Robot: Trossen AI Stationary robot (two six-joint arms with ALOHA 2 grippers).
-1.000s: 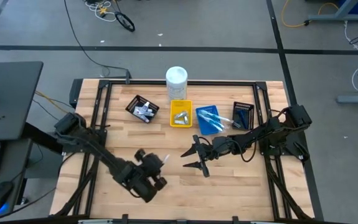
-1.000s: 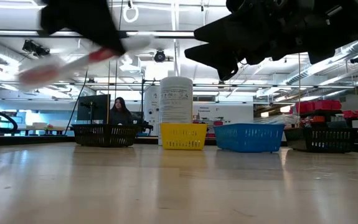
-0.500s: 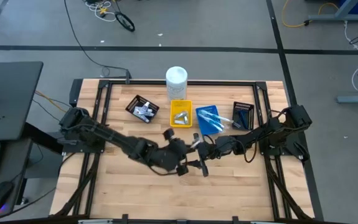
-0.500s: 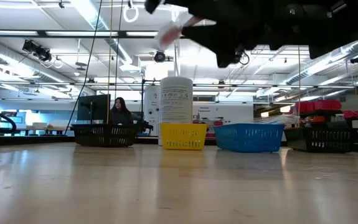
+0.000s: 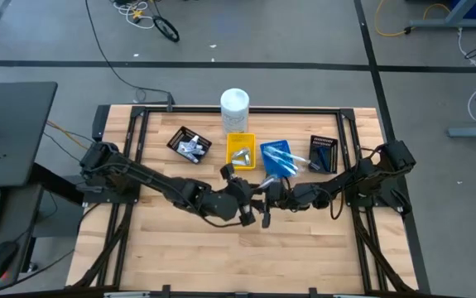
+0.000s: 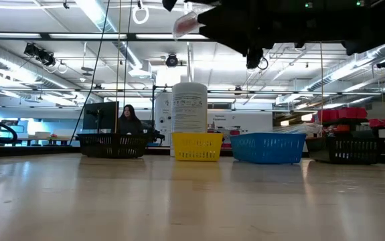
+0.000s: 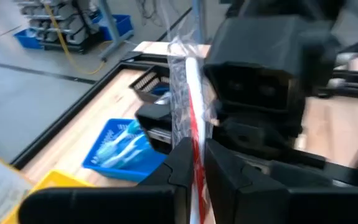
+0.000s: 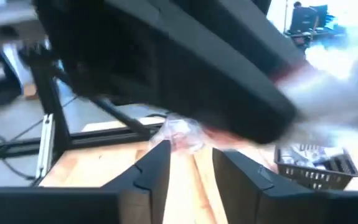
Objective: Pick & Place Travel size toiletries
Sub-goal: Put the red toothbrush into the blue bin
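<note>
Toothbrush, high view: slim red-and-white toothbrush in clear wrap [image 5: 264, 217] held over mid-bench, just in front of the blue plastic tray [image 5: 278, 159]; left gripper [image 5: 252, 209] meets right gripper [image 5: 272, 194] there.
Progress: trays hold toiletries; this one is not yet placed.
Low view: bare wooden bench [image 6: 192, 201]; tall white cylindrical container [image 6: 189, 107] behind the yellow tray [image 6: 197, 146]; seated person [image 6: 129, 120] in workshop.
Left wrist view: jaws narrow, pinching the toothbrush.
Right wrist view: jaws parted, beside the wrap; grip cannot be told.

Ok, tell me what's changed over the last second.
The left gripper, shut on a wrapped toothbrush, swung from the table's front-left to the middle, meeting the right gripper. The right fingers are narrowing around the wrapper, with no firm hold visible. The trays and white container stayed put.
</note>
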